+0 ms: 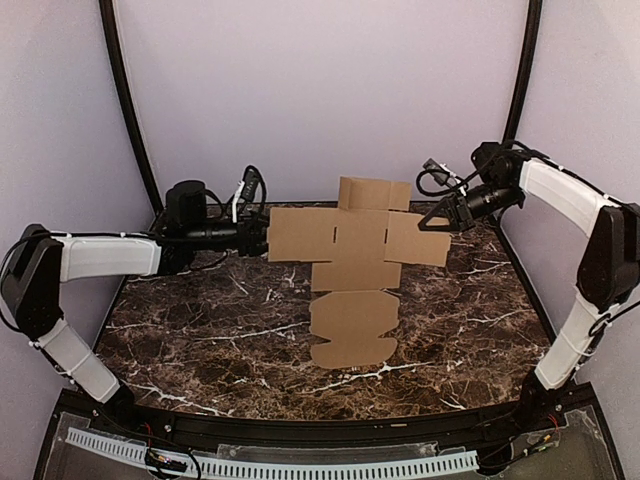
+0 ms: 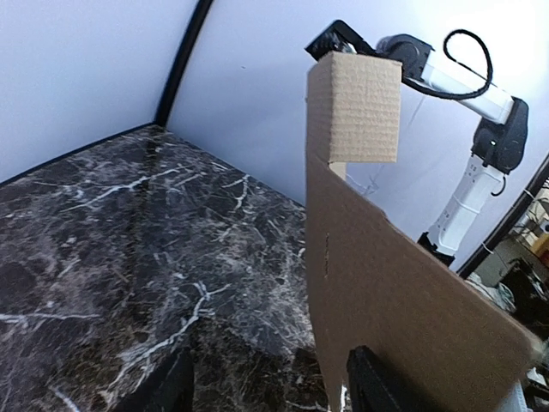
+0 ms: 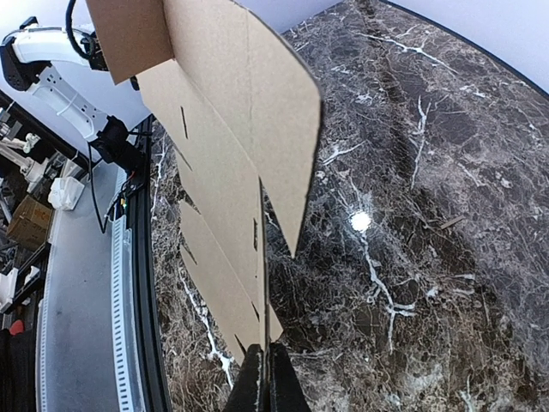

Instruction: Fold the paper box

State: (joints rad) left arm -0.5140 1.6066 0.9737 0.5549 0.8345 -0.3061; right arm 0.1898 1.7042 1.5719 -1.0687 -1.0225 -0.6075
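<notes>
Folding seemingly unstarted: the flat brown die-cut cardboard paper box (image 1: 355, 250) hangs from my pinching right gripper (image 1: 437, 221), its far edge inside my wide-spread left gripper (image 1: 262, 238); next probably needs a regrip to crease a flap.

Dark marble-patterned desk (image 1: 200, 340) veined in white, backed by pale lilac walls (image 1: 320, 90) and black corner poles (image 1: 126, 100).

The table (image 1: 200, 340) has a dark brown marble-patterned top with white veins. The paper box (image 1: 355, 240) rises over it, and contact at the lower tab is unclear.
</notes>
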